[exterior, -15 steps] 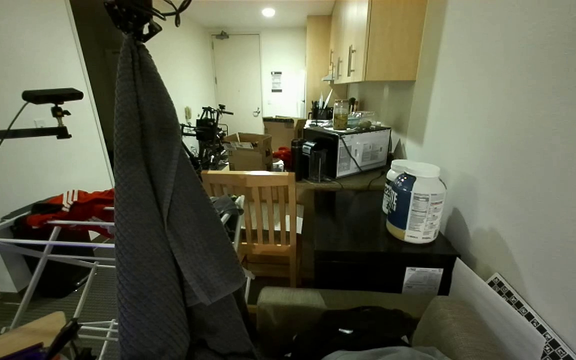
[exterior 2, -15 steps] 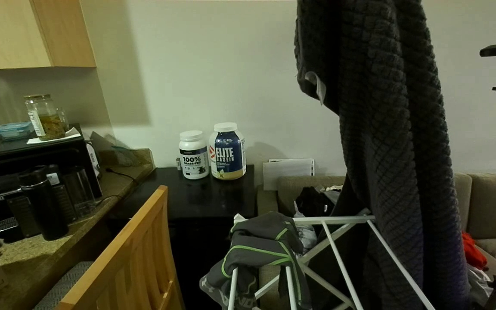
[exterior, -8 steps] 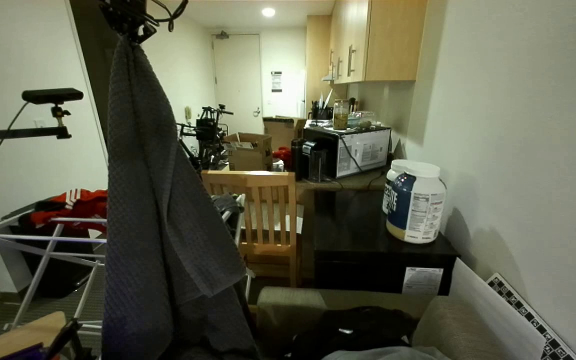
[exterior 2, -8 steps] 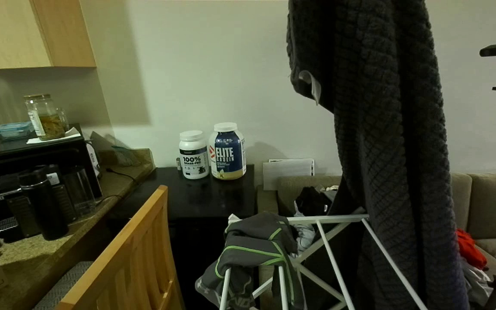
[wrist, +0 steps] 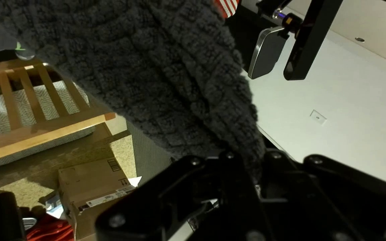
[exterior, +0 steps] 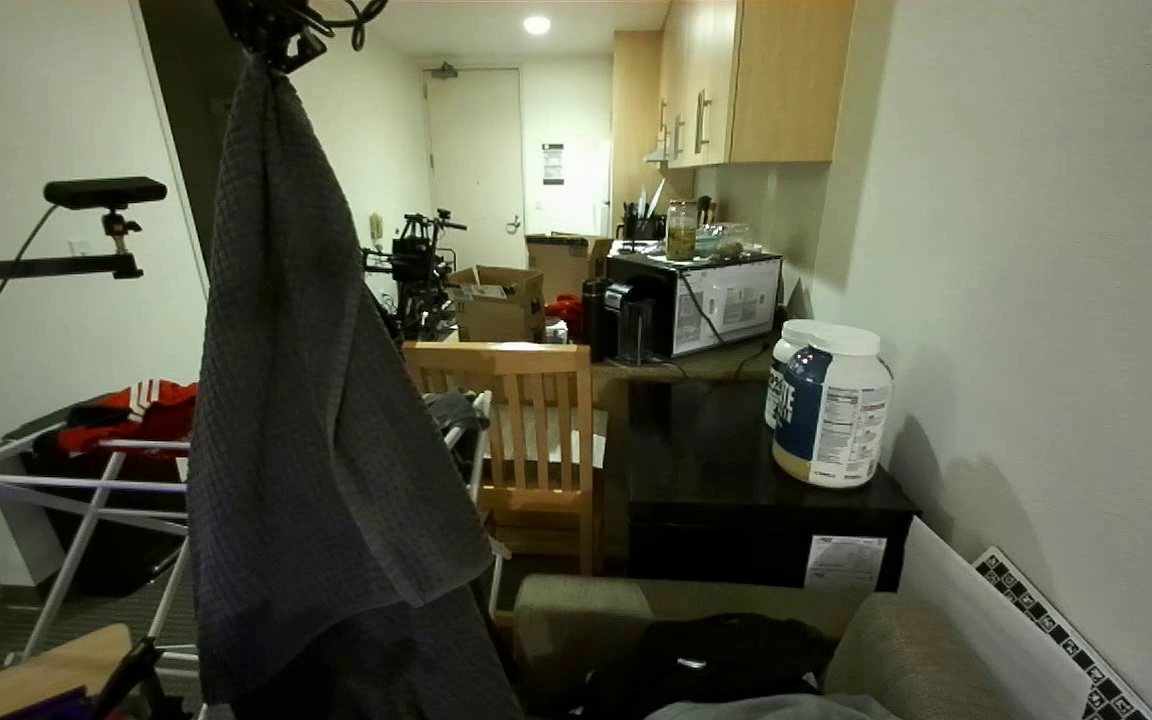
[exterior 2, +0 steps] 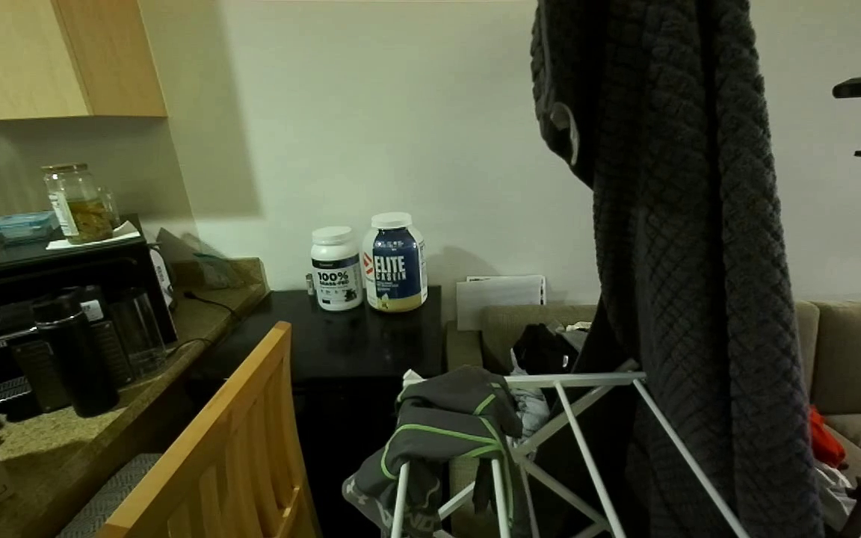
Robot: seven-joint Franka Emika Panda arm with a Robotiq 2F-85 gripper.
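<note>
While the tool pinches its gathered top, a dark grey cloth hangs in a long drape

Nearly closed, the tool's jaws have a bunched end of the cloth caught between them, and the wrist view shows quilted folds widening away from that grip. Directly under the tool the drape broadens; in both exterior views its lower end runs out of frame. A small pale tag stands out from one edge, below the tool.

Well beneath the tool is a white drying rack, overlapping the cloth in both exterior views; whether the two touch cannot be made out. Over it lie a grey garment with green lines and a red garment with white stripes. Above the tool in the wrist view, beside the cloth, a camera sits on a dark bar.

Beyond and below the tool, in an exterior view, stands a wooden chair; lower and right of the tool there, a sofa carries black fabric. Farther off on that side, a black worktop holds a white tub and a blue-labelled tub.

Farther again beyond the tool are a cardboard box and a speckled worktop, where a microwave has a glass jar on top. Farthest from the tool is a pale door.
</note>
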